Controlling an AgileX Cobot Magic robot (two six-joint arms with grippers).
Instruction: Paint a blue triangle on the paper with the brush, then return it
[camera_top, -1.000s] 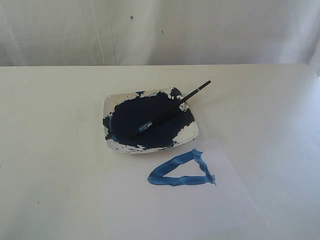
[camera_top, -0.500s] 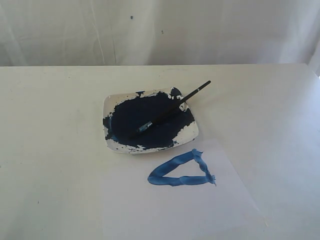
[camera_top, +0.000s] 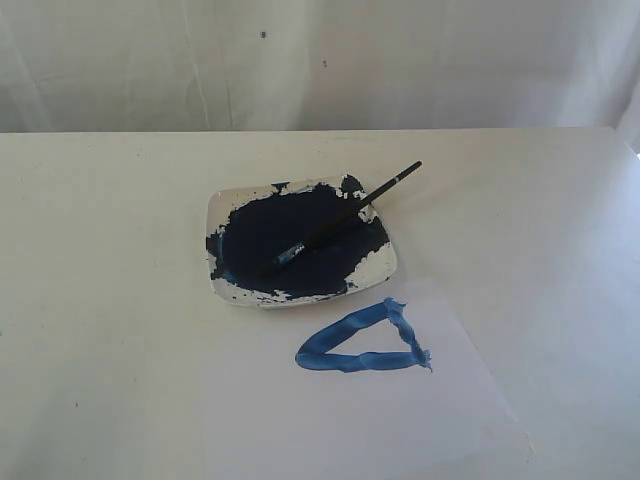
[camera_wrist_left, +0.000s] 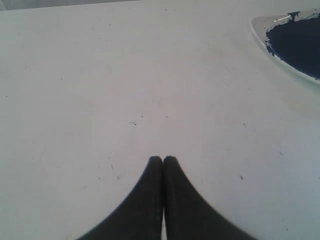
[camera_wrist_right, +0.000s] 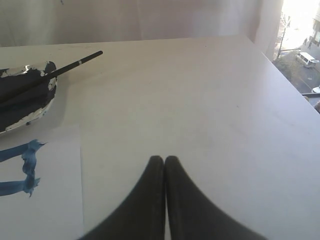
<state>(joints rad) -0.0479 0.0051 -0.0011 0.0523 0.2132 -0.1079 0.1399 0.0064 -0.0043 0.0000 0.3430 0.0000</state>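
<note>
A blue triangle (camera_top: 362, 343) is painted on the white paper (camera_top: 350, 420), which lies just in front of the paint dish (camera_top: 379, 267). The black brush (camera_top: 345, 215) rests in the dish, its tip in the navy paint and its handle sticking out over the far right rim. The right wrist view shows the brush handle (camera_wrist_right: 75, 63), the dish (camera_wrist_right: 30, 116), part of the triangle (camera_wrist_right: 29, 160) and the paper (camera_wrist_right: 50, 210). My right gripper (camera_wrist_right: 164, 159) is shut and empty over bare table, apart from them. My left gripper (camera_wrist_left: 163, 159) is shut and empty, with the dish (camera_wrist_left: 260, 37) off to one side.
The white table (camera_top: 110, 250) ends at a back edge against a white curtain (camera_top: 320, 60). In the right wrist view the table's corner (camera_wrist_right: 280, 75) drops off beside a window.
</note>
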